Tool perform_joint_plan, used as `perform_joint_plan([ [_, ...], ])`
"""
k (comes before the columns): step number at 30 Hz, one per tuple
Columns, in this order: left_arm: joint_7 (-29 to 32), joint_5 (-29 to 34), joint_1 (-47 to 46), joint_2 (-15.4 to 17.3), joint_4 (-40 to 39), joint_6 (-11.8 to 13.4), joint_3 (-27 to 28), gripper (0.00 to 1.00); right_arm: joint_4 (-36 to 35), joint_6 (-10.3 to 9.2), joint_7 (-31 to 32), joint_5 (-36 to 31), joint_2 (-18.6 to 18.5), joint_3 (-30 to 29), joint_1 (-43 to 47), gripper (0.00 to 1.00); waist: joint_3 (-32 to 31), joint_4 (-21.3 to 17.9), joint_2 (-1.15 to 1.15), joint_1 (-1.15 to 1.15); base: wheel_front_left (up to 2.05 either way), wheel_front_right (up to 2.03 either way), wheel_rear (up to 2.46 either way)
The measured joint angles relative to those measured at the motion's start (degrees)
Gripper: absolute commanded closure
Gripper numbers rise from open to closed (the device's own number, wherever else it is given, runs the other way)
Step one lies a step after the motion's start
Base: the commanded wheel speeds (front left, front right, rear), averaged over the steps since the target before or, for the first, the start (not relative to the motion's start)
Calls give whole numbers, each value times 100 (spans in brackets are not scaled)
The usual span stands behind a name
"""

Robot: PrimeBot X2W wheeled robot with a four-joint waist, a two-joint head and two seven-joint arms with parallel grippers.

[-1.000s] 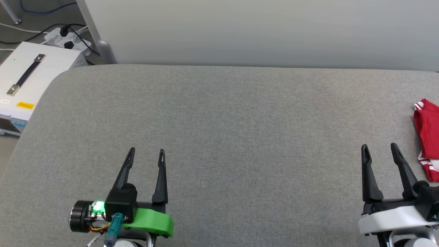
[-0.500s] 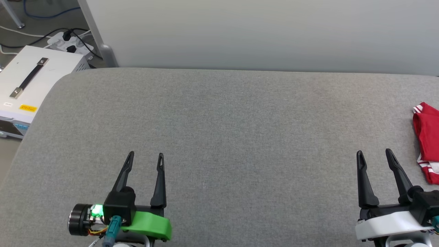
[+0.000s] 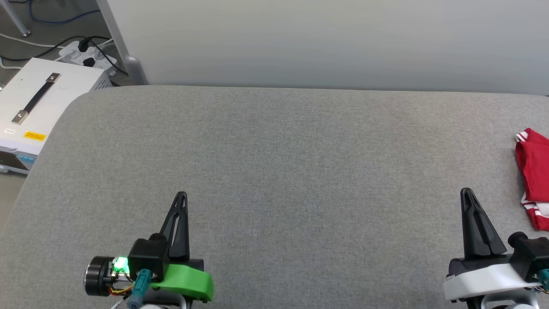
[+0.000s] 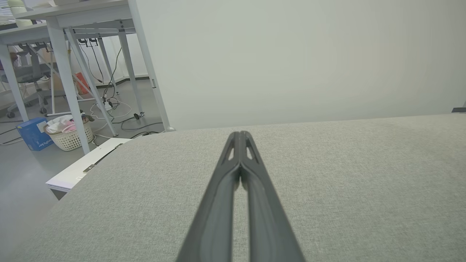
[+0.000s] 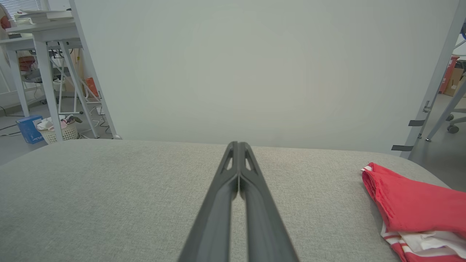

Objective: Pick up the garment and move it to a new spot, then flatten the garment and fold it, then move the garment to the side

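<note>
Left gripper [image 3: 180, 195] and right gripper [image 3: 466, 192]: fingers pressed together, empty. The garment [image 3: 534, 171] lies folded at the grey table's [image 3: 300, 150] right edge, apart from both.

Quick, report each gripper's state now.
Left gripper: closed, holding nothing.
Right gripper: closed, holding nothing; the shirt lies apart, to its right.

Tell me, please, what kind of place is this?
Probably a lab or office workroom: metal-legged desks, a power strip with loose cables on the floor, and a white divider panel behind the grey padded table.
</note>
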Motion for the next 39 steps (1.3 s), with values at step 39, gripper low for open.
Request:
perform_joint_plan([
  [39,459,37,-4,-54,-22,-44,232,100,113,0,455,-158,2,112,-64,100,-58,-90,0,0,0,0,0],
])
